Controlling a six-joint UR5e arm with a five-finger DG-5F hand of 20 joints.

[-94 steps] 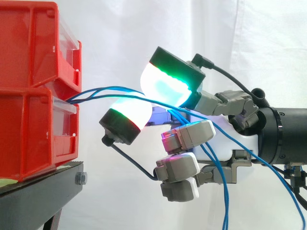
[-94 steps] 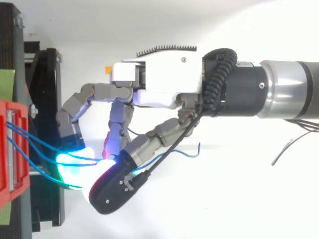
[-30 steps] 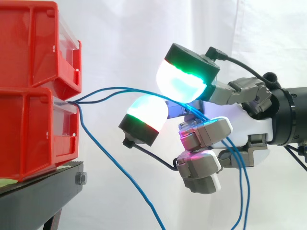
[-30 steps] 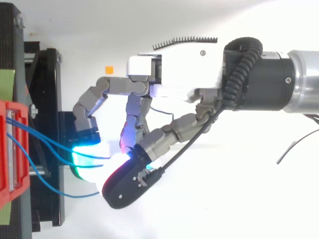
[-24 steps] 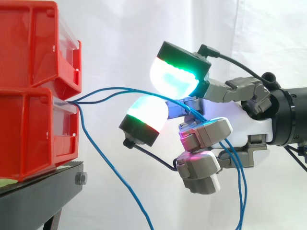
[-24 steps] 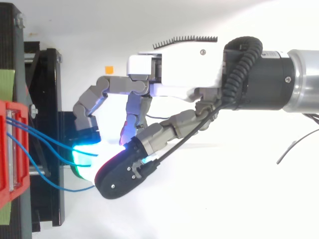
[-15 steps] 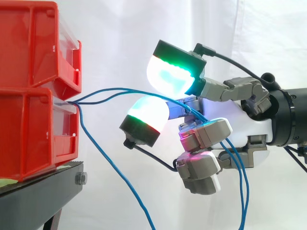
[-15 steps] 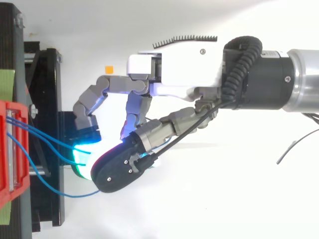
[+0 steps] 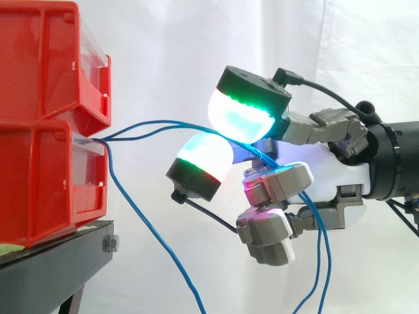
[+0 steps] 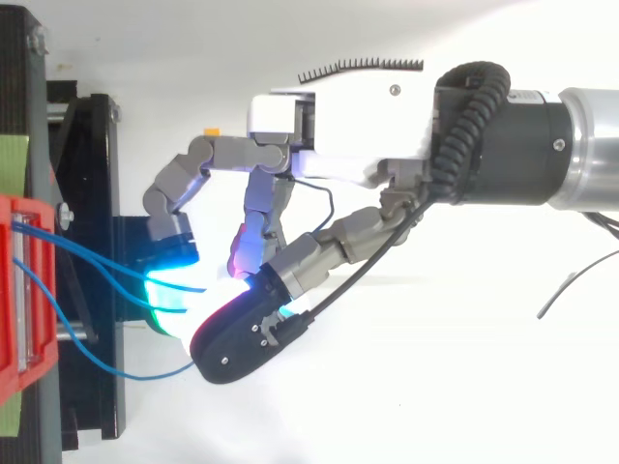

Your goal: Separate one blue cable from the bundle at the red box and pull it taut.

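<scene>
Two thin blue cables (image 9: 163,122) run from the front of the lower red bin (image 9: 39,183) to my hand (image 9: 334,173). They pass between the two glowing green-cyan fingertips (image 9: 239,114), which close on them, then drop down behind the curled fingers. A third blue cable (image 9: 147,229) hangs loose from the same bin and falls away below the hand. From above, the hand (image 10: 329,116) reaches left toward the red box (image 10: 17,290). The held cables (image 10: 97,261) end at its lit pads, and the loose cable (image 10: 145,375) loops lower.
A second red bin (image 9: 39,59) is stacked on the lower one. Both rest on a black stand (image 9: 59,261) at the left. A white curtain hangs behind. There is open space between the bins and the hand.
The hand has drawn back from the bins to the right. One cable has dropped out of the grip and hangs free. The upper glowing pad has shifted slightly over the cables.
</scene>
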